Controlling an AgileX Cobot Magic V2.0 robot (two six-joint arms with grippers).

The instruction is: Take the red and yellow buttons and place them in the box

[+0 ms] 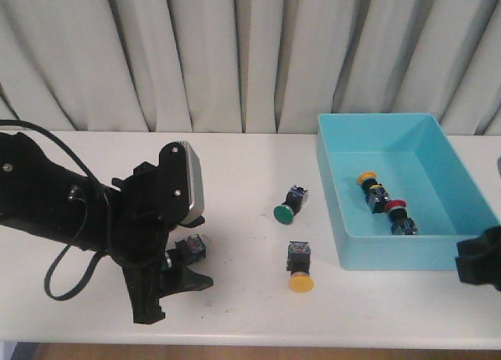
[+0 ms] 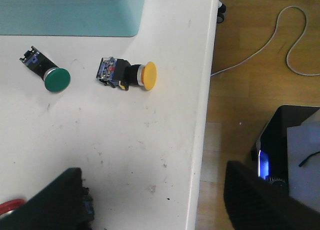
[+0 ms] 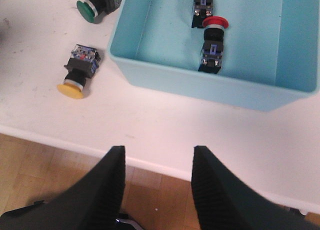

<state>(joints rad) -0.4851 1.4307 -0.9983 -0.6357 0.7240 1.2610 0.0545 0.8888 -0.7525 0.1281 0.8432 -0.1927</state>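
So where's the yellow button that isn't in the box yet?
In the front view, the yellow button lies on the table near its front edge, just left of the box and in front of the green button.

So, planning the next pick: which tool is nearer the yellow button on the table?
Left. The left tool sits just left of the yellow button; the right tool is farther right.

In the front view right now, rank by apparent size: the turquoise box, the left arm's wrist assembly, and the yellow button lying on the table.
1. Turquoise box.
2. Left arm's wrist assembly, though it sits nearer the camera, which inflates it.
3. Yellow button on the table, clearly the smallest.
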